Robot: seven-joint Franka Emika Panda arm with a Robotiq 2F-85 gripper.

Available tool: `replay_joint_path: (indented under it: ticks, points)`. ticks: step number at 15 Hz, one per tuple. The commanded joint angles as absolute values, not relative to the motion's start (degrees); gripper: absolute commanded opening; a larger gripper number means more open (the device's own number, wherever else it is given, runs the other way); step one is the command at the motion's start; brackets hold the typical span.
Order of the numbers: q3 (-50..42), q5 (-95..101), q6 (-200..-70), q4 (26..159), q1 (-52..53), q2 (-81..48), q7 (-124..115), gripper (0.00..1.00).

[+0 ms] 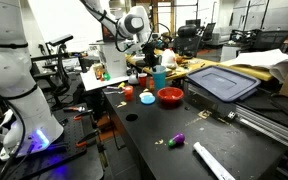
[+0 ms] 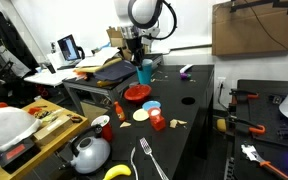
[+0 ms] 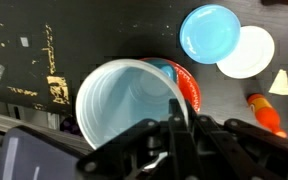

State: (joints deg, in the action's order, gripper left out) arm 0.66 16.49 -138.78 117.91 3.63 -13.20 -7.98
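Since the jaws pinch the blue cup (image 3: 124, 105) by one wall at its rim, it is upright beside the red bowl (image 3: 190, 88).

- The white, jointed robot arm (image 1: 106, 16) reaches in from above with its elbow bent.
- Its wrist (image 2: 144, 13) points straight down.
- On the black gripper (image 2: 135, 52), the wrist view shows the fingers (image 3: 176, 115) pinched close together.

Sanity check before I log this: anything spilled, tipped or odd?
Nothing spilled or broken that shows. The gripper pinches the rim of the blue cup, which looks empty and upright, next to the red bowl. The black table is cluttered, but nothing stands out.
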Motion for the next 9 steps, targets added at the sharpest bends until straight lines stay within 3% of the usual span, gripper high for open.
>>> replay_joint_path:
  ticks: [1,9]
  points:
    - [2.47,15.82,-137.04,115.76,5.74,-14.29,-5.34,0.01]
    - [7.25,11.41,-133.68,115.07,7.87,-14.91,3.61,0.01]
